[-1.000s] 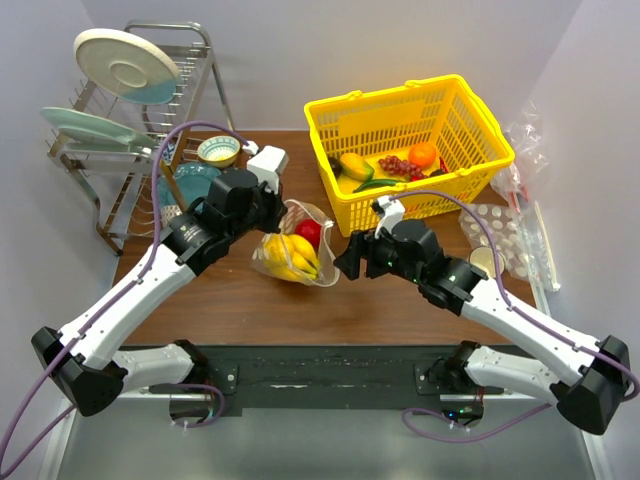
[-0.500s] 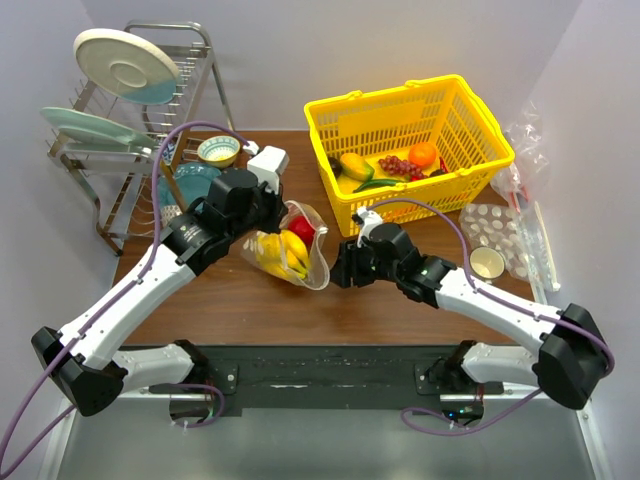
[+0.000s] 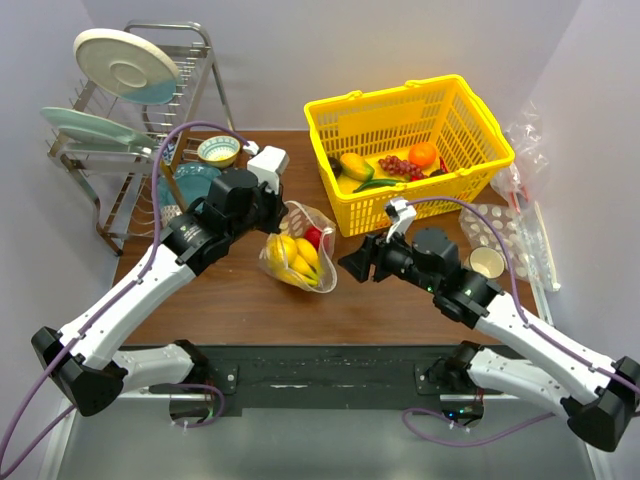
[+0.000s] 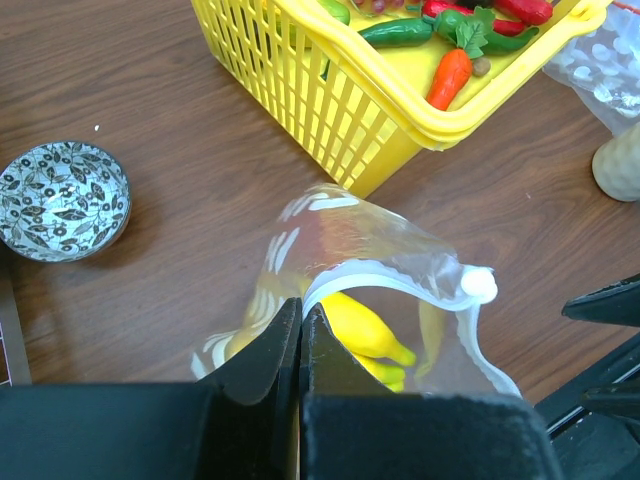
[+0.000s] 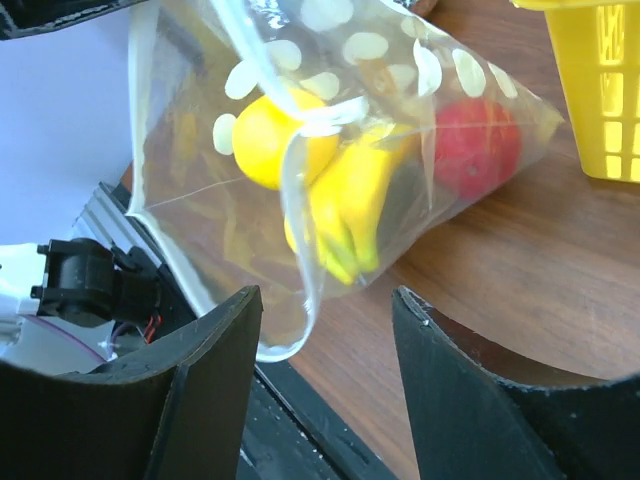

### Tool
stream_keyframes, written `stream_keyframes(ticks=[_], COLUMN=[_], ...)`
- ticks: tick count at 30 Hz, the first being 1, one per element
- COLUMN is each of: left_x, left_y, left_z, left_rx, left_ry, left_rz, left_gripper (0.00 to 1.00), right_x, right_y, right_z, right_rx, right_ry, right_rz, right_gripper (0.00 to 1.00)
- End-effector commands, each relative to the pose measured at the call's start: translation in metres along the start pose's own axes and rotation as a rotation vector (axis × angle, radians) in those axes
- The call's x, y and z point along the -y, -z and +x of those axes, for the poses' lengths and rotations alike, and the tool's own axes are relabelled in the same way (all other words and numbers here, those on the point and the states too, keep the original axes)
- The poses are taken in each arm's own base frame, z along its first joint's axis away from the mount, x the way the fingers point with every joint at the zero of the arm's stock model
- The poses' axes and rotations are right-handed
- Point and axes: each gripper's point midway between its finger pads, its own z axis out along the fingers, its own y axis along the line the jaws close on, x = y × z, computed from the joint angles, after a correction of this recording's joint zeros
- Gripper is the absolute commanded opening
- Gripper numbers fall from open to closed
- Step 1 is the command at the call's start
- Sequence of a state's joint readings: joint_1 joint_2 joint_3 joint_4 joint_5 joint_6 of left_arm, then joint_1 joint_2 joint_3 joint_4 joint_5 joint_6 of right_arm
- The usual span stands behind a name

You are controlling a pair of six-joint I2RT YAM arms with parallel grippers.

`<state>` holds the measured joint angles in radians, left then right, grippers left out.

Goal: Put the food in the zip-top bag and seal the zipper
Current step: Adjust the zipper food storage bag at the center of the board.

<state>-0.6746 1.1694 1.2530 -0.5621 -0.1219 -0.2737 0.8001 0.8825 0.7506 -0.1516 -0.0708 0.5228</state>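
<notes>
The zip-top bag (image 3: 300, 250) hangs above the table from my left gripper (image 3: 283, 208). That gripper (image 4: 301, 310) is shut on the bag's whitish zipper (image 4: 380, 280) near one end. The mouth gapes open, with a white slider (image 4: 478, 283) at its far end. Inside are the yellow banana bunch (image 5: 350, 205), a round yellow piece (image 5: 270, 140) and a red fruit (image 5: 475, 145). My right gripper (image 3: 350, 265) stands open just right of the bag; its jaws (image 5: 325, 310) hold nothing, and the bag's lower corner hangs by the left finger. The mango-like fruit (image 3: 355, 165) and the dark green vegetable (image 3: 375, 185) lie in the yellow basket (image 3: 420, 205).
A dish rack (image 3: 130, 120) with plates stands at the back left, with a patterned bowl (image 3: 218, 150) beside it. Right of the basket are a cup (image 3: 486, 262), a blister tray (image 3: 500, 225) and a heap of thin plastic (image 3: 525, 150). Grapes and an orange are also in the basket.
My right gripper moved in against the bag's right side, then drew back to the right. The bag's mouth has narrowed and the bag hangs more upright. The left arm has held still.
</notes>
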Motion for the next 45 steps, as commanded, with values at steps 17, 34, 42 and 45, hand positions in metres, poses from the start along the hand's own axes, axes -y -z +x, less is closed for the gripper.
stream_keyframes(ticks=[17, 34, 42, 45], left_x=[0.01, 0.01, -0.008, -0.011], left_y=[-0.005, -0.005, 0.027, 0.029], left_z=[-0.021, -0.006, -0.04, -0.039], left_rx=[0.077, 0.035, 0.123, 0.114], left_ry=[0.028, 0.029, 0.011, -0.005], left_rz=[0.038, 0.044, -0.051, -0.065], left_gripper=[0.0, 0.0, 0.0, 0.0], right_x=[0.003, -0.051, -0.018, -0.011], right_y=[-0.05, 0.029, -0.01, -0.018], right_z=[0.06, -0.109, -0.043, -0.022], right_rx=[-0.232, 0.068, -0.096, -0.128], right_ry=[-0.002, 0.16, 0.094, 0.052], right_rz=[-0.063, 0.026, 0.079, 0.08], right_gripper=[0.54, 0.0, 0.0, 0.0])
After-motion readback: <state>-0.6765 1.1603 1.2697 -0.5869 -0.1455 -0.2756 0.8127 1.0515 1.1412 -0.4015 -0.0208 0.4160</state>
